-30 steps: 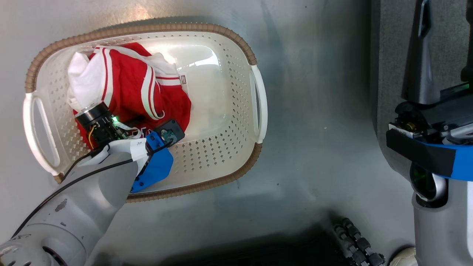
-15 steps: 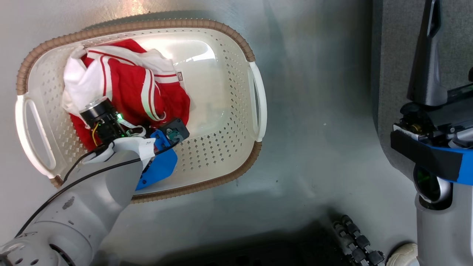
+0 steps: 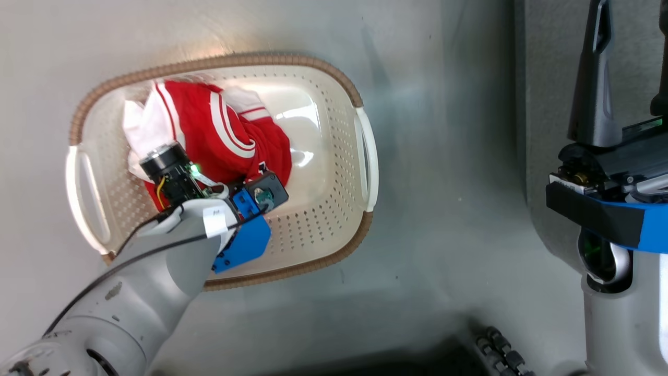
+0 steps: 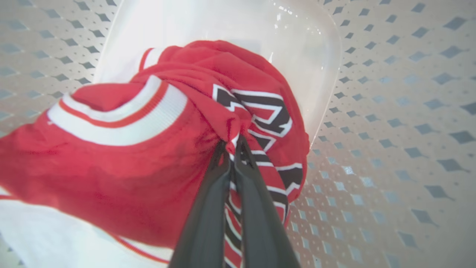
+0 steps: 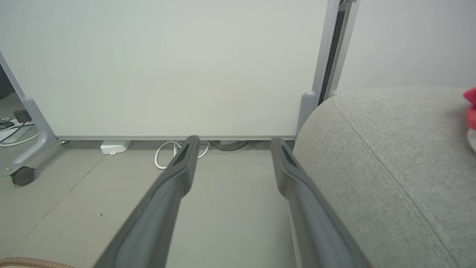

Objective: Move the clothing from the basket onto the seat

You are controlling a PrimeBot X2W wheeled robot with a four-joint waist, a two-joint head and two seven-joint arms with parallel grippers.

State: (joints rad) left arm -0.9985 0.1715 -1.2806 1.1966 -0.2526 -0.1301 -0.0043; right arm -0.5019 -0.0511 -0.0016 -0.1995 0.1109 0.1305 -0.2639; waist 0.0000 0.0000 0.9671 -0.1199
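A red jersey with white stripes, the clothing [image 3: 219, 136], lies bunched in the left half of the cream basket [image 3: 323, 68]. My left arm reaches down into the basket, its wrist [image 3: 209, 209] covering the fingers. In the left wrist view my left gripper [image 4: 232, 143] is shut on a fold of the jersey [image 4: 130, 167] at its black-edged white lettering, above the basket's perforated wall [image 4: 390, 111]. My right gripper [image 5: 234, 140] stands open and holds nothing, beside the grey seat [image 5: 390, 156]. A scrap of red fabric [image 5: 470, 100] shows at the seat's right edge.
The basket stands on a grey floor [image 3: 443, 209]. The seat [image 3: 548, 78] is to its right, with my right gripper [image 3: 631, 10] over it. A white panel on castors [image 5: 167, 67] and loose cables [image 5: 167, 152] stand ahead of the right gripper.
My left gripper has shut on the jersey, and the cloth has drawn up into a tighter bunch. The head camera has shifted, so the basket looks smaller. The right arm has risen a little.
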